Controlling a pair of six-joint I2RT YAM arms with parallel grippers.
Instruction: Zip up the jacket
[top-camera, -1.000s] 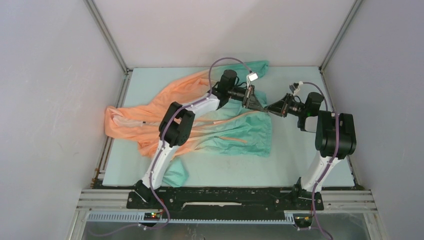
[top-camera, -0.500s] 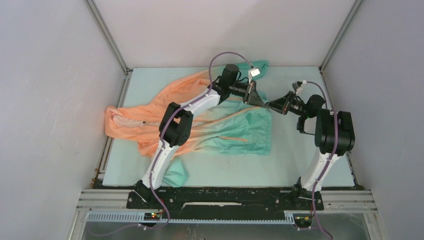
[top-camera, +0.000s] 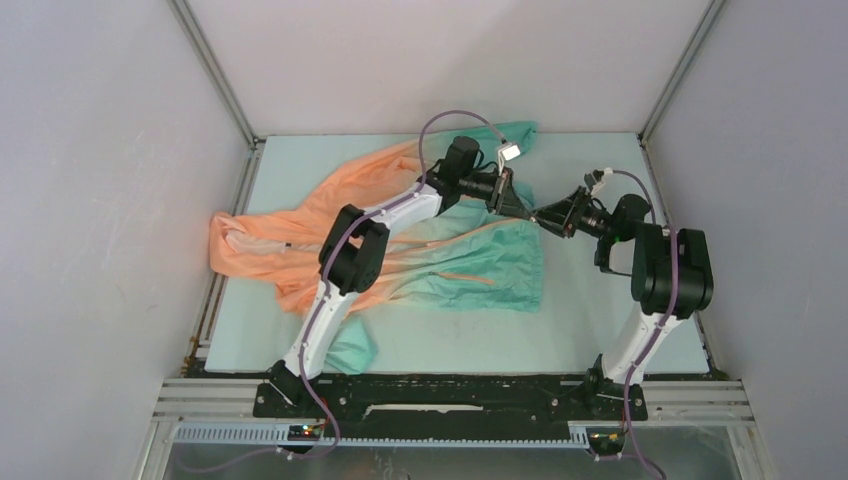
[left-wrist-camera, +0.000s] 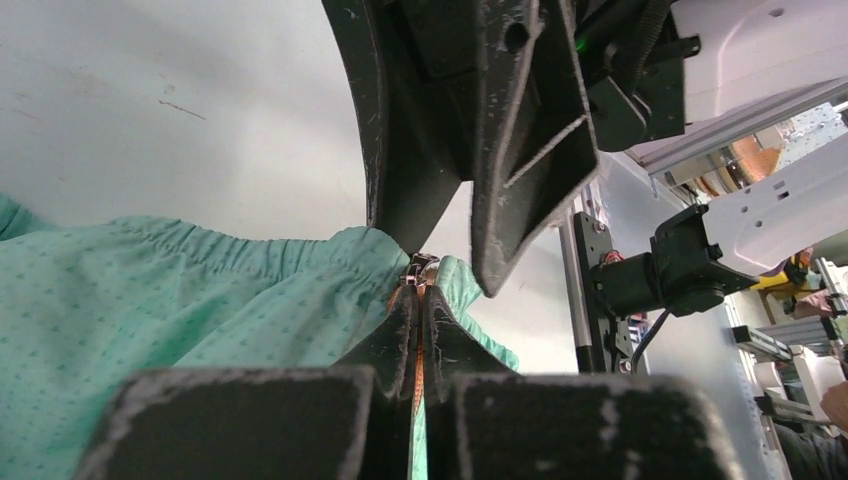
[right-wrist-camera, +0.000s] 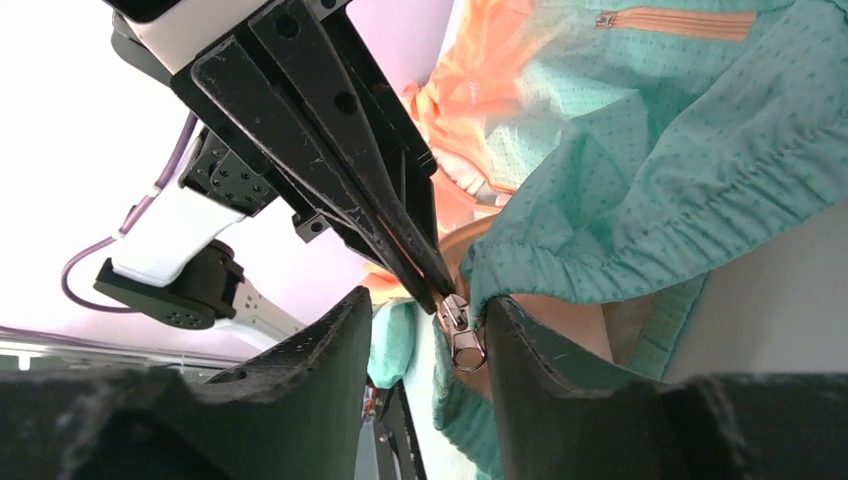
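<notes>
The pale tabletop (top-camera: 600, 300) carries the jacket (top-camera: 480, 270), which lies spread over its left and middle parts. The peach-orange half lies toward the left wall and the far side, and the teal half lies toward the middle. One teal fold lies by the left arm's base and another at the far edge. An orange pocket strip (top-camera: 468, 277) runs across the teal front. Both arms reach to the jacket's gathered teal hem (left-wrist-camera: 250, 250) near the middle of the tabletop, where the two hands meet tip to tip. The left hand (top-camera: 527, 210) is pinched tight on the jacket. Its fingers (left-wrist-camera: 395, 340) press together on the orange zipper (left-wrist-camera: 419, 350) just below the hem. The right hand (right-wrist-camera: 428, 305) stands partly parted and holds nothing, with one finger on each side of the left hand's tip. The small metal slider (right-wrist-camera: 462, 335) hangs in that gap at the end of the zipper, just beside the teal hem, with its pull ring dangling free.
</notes>
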